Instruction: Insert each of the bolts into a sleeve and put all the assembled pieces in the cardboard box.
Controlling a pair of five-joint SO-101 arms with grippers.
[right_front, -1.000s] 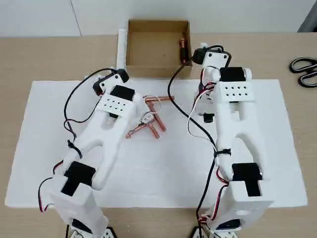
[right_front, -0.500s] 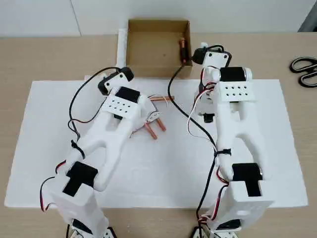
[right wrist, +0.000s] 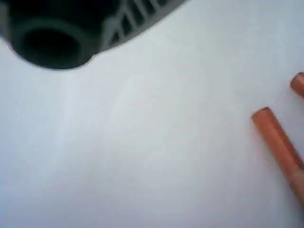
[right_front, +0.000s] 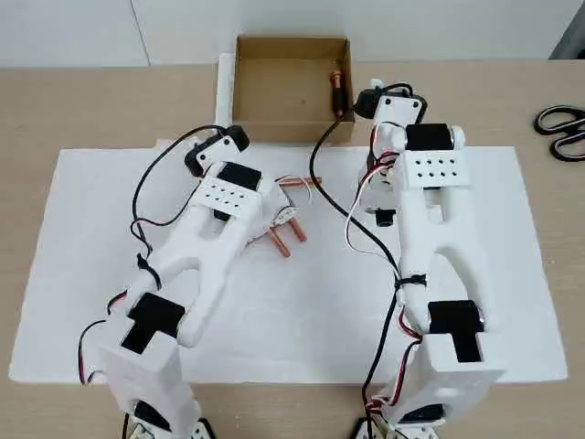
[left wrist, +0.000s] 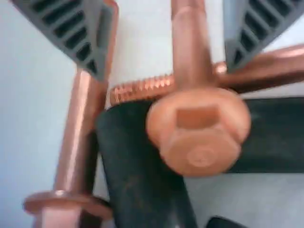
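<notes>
The left pincer [left wrist: 164, 66] is straddling a copper bolt [left wrist: 199, 130] on the white sheet [right_front: 91, 274]. Its ribbed fingers [left wrist: 76, 33] are standing apart on either side of the shank, not clamped on it. The stance looks set for a grasp round the shank, leaving the flanged hex head free.

A second bolt [left wrist: 76, 142] is lying just beside the first, partly under one finger, and a threaded shank [left wrist: 142, 88] is crossing behind. That crowding is likely what is forcing so tight an approach. From above, the left arm [right_front: 210, 219] is leaning over this cluster of copper pieces [right_front: 291, 236] near the middle of the sheet.

The right arm [right_front: 430, 183] is standing alongside, and a black sleeve [right wrist: 280, 147] is at its fingers in its wrist camera's sight, seemingly placed to receive the bolt. Whether the right pincer [right wrist: 118, 23] is apart or together cannot be told.

One assembled piece [right_front: 338, 87] is already lying inside the cardboard box [right_front: 239, 87], against the wall nearest the right arm. The box is sitting on the desk [right_front: 55, 101] beyond the sheet, and the job appears only partly done. Scissors [right_front: 559, 128] are lying well apart from the work.
</notes>
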